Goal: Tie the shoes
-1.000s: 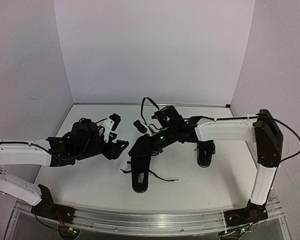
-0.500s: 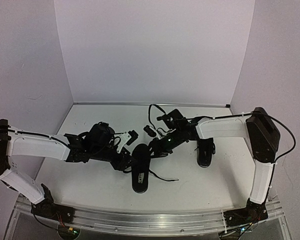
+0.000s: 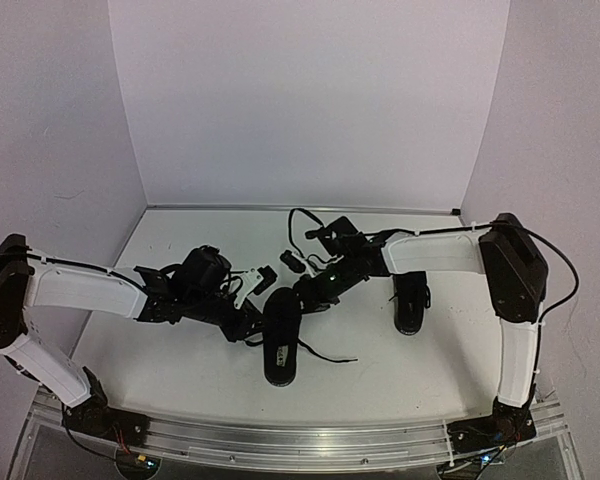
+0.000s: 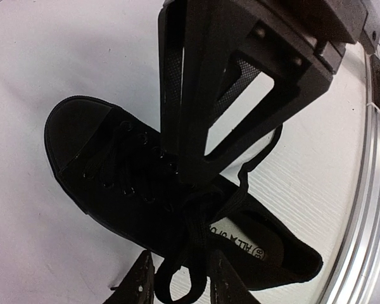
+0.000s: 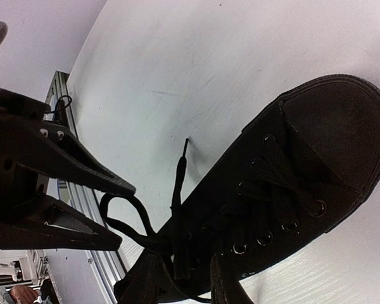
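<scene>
The left gripper and right gripper each stand half-closed astride a lace; whether either pinches it, I cannot tell. The shoe lies just below, between them, presumably so each can draw one end.

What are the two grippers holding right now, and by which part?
Left gripper and right gripper each straddle black laces by the opening of the near shoe; a firm pinch cannot be told.

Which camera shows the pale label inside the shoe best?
Left wrist view: the label is close, its print visible. Top external shows at most a pale speck; right wrist shows none of it.
</scene>
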